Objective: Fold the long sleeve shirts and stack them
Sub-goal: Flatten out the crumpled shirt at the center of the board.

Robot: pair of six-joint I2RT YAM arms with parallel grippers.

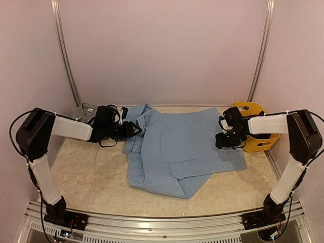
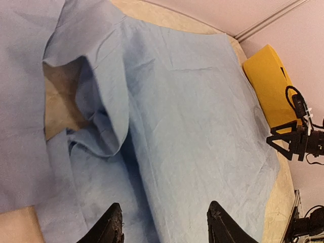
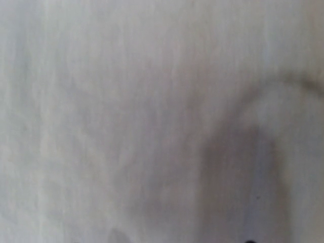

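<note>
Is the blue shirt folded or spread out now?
Mostly spread. The shirt lies wide and flat on the table; layers overlap along its left part and near its front edge, and the collar end is bunched.

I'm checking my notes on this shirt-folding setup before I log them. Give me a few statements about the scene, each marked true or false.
1. The light blue cloth shirt lies on the table between the two arms. True.
2. The yellow plastic basket stands at the table's left side. False: it stands at the right side, just beyond the right gripper.
3. The fingers of the left gripper stand apart over the blue cloth. True.
4. A red-and-black plaid shirt covers the blue one. False: nothing lies on the blue shirt, and no plaid shirt shows.
5. A grey cloth shirt lies at the back left, behind the left arm. True.
</note>
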